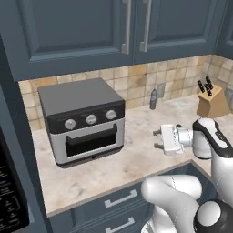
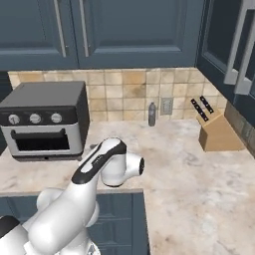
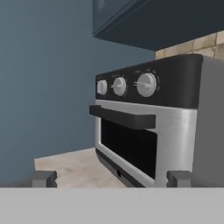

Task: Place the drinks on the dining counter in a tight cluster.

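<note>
My gripper (image 1: 157, 139) hangs open and empty just above the marble worktop (image 1: 113, 168), pointing left at a toaster oven. In the hand view its two fingertips (image 3: 43, 178) stand wide apart with only the oven's front between them. A small dark grey bottle (image 1: 153, 99) (image 2: 152, 114) stands upright against the tiled backsplash, beside a wall outlet and well behind the gripper. I cannot tell whether it is one of the drinks. The dining counter is out of view.
A silver and black toaster oven (image 1: 84, 120) (image 2: 45, 122) (image 3: 148, 122) sits at the left of the worktop. A wooden knife block (image 1: 211, 102) (image 2: 214, 129) stands at the right. Dark blue wall cabinets (image 1: 91, 27) hang overhead.
</note>
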